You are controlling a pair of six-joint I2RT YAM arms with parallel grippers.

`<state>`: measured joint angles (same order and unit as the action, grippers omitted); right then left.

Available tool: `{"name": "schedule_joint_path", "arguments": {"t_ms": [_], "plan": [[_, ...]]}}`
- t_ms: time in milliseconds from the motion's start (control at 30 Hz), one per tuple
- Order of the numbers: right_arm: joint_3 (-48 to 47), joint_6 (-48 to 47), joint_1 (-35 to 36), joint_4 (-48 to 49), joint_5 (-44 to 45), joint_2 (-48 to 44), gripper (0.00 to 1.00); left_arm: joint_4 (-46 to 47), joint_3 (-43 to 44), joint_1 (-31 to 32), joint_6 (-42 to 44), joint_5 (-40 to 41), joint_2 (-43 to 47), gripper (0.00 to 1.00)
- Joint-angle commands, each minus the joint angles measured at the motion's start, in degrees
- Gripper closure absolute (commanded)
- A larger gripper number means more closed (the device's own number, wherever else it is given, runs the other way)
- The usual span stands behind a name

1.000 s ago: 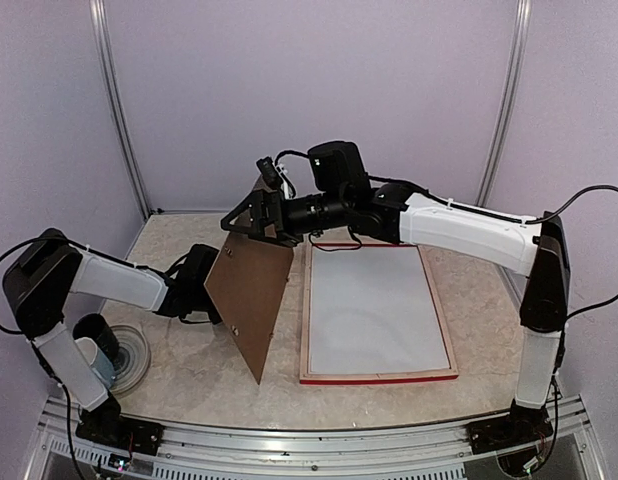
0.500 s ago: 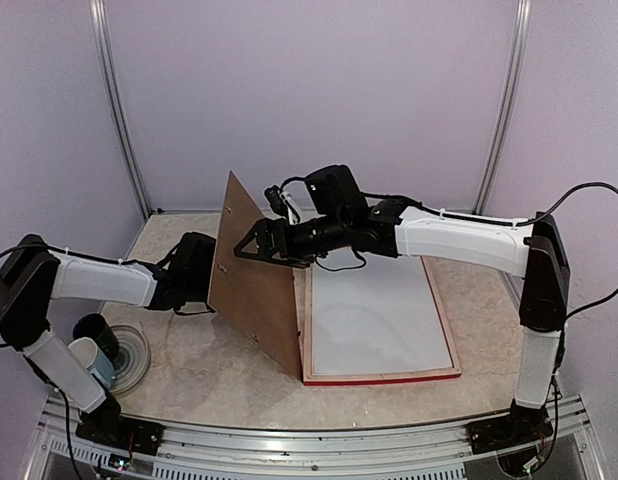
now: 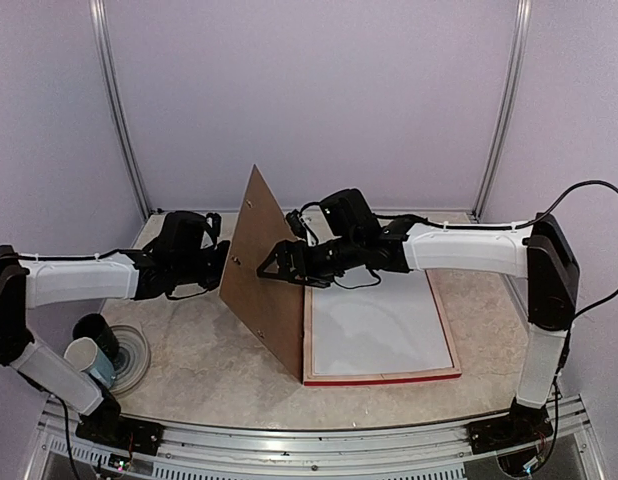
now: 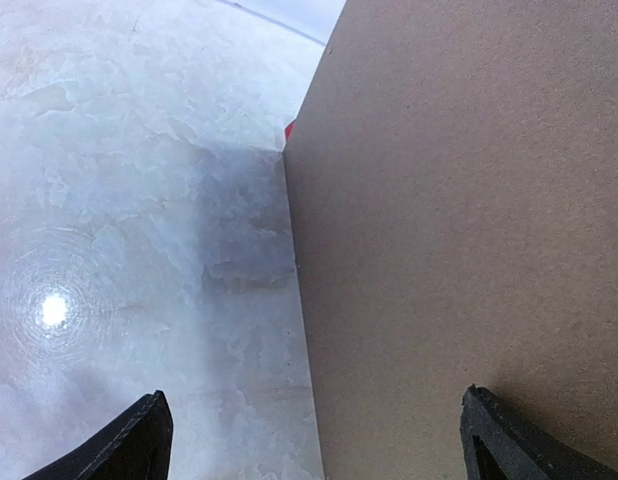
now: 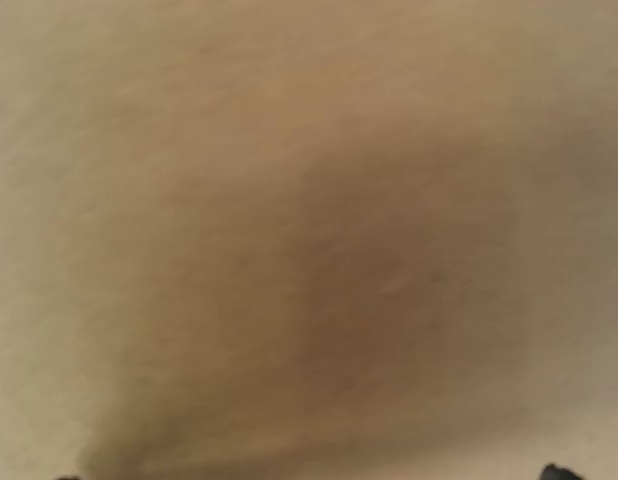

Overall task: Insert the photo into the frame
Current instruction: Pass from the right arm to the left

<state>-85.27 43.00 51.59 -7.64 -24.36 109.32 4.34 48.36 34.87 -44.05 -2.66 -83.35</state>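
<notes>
The frame (image 3: pixel 384 378) lies flat on the right half of the worktop (image 3: pixel 194 355), pale wood side up, with red showing along its near edge. The photo (image 3: pixel 379 320) sits inside it, plain white back upward, and fills the opening. A brown backing board (image 3: pixel 264 322) stands on edge just left of the frame. It is tilted, its lower edge runs along the frame's left rail, and its upper corner points toward the far edge of the worktop. The left end effector (image 3: pixel 222 268) faces the board from the left with its fingers spread wide. In the left wrist view its two fingertips (image 4: pixel 139 445) sit far apart, the board's brown face fills the right side, and bare marble fills the left. The right end effector (image 3: pixel 274 265) reaches in from the right over the frame's far-left corner, also spread fully. Its wrist view is a blurred brown surface very close to the lens. Neither end effector clamps anything, and whether either one touches the board cannot be told. Near the near-left corner of the worktop stand a clear round dish (image 3: pixel 137 352) and a pale cup (image 3: pixel 86 356).
</notes>
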Motion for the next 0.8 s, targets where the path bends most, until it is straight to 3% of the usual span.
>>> {"name": "schedule_joint_path", "arguments": {"t_ms": [0, 767], "plan": [[2.46, 0.94, -1.36, 3.66, 0.03, -3.32, 0.01, 0.85, 2.52, -0.39, 0.64, -2.35, 3.11, 0.01], [6.96, 1.11, -2.98, 3.38, 0.62, -3.29, 0.01, 0.91, 5.08, -4.89, -3.27, -12.53, 8.44, 0.01]]}}
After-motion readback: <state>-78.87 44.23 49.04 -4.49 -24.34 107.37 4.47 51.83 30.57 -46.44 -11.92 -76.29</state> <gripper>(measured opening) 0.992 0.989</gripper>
